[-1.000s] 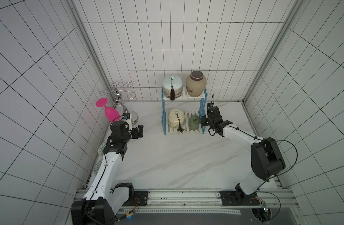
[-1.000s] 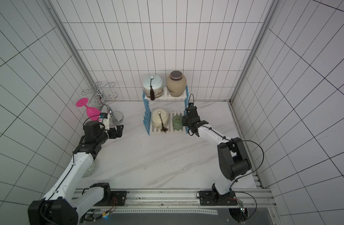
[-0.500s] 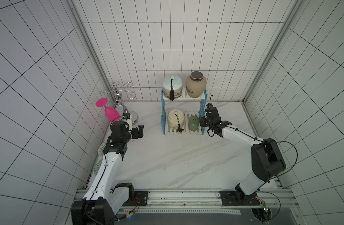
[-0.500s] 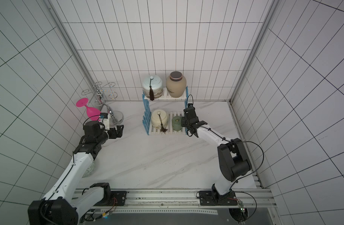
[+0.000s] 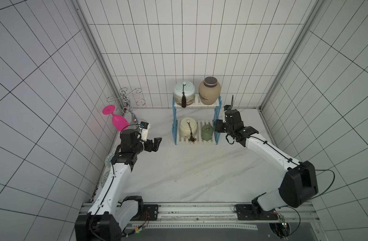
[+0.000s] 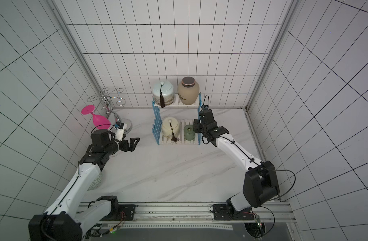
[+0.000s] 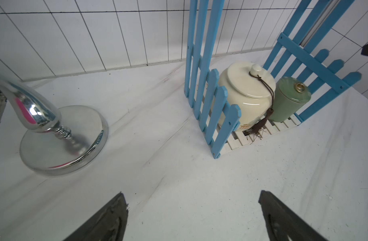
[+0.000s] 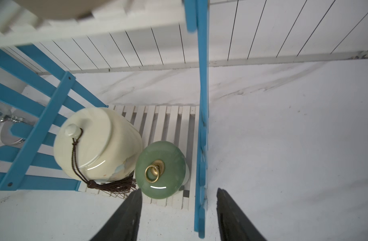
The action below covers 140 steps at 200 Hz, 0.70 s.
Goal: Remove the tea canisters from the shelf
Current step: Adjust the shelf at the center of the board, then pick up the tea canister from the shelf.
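Observation:
The shelf stands against the back wall, with white slats and blue picket sides. A pale-blue canister and a tan canister sit on its upper tier. On the lower tier are a cream canister and a small green canister. My right gripper hovers at the shelf's right side. In the right wrist view it is open and empty, the jaws either side of the blue picket side, with the green canister just ahead. My left gripper is open and empty, left of the shelf.
A chrome scrolled stand stands in the back left corner, its round base on the table. A pink goblet hangs tilted beside it. A patterned round object lies partly hidden under my left arm by the left wall.
My right gripper has risen beside the shelf's right side and its jaws have gone from shut to open. The left arm has shifted a little sideways and its gripper has turned.

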{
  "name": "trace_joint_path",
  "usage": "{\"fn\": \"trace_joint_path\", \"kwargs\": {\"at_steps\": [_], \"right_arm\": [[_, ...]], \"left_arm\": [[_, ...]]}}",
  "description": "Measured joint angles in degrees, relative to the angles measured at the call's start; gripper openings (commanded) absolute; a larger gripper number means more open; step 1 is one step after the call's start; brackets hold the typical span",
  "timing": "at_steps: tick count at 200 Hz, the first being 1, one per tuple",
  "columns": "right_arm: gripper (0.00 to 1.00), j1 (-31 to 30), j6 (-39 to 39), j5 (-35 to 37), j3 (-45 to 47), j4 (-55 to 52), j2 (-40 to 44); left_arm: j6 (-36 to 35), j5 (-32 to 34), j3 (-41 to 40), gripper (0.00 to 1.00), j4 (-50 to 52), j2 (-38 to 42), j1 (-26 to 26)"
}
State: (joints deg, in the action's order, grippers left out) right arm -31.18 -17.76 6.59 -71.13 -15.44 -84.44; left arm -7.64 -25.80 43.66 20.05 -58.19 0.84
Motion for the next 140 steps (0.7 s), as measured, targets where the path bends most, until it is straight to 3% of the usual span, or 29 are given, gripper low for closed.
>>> {"fn": "trace_joint_path", "kwargs": {"at_steps": [65,140], "right_arm": [[1.0,0.0,5.7,-0.2,-8.0,-6.3,6.6],[0.99,0.5,11.0,-4.7,-24.5,-11.7,3.5]], "left_arm": [[-0.9,-6.7,9.7,0.99,2.6,-3.3,-2.9],[0.9,-7.8,20.2,0.99,3.3,-9.9,-7.5]]}}
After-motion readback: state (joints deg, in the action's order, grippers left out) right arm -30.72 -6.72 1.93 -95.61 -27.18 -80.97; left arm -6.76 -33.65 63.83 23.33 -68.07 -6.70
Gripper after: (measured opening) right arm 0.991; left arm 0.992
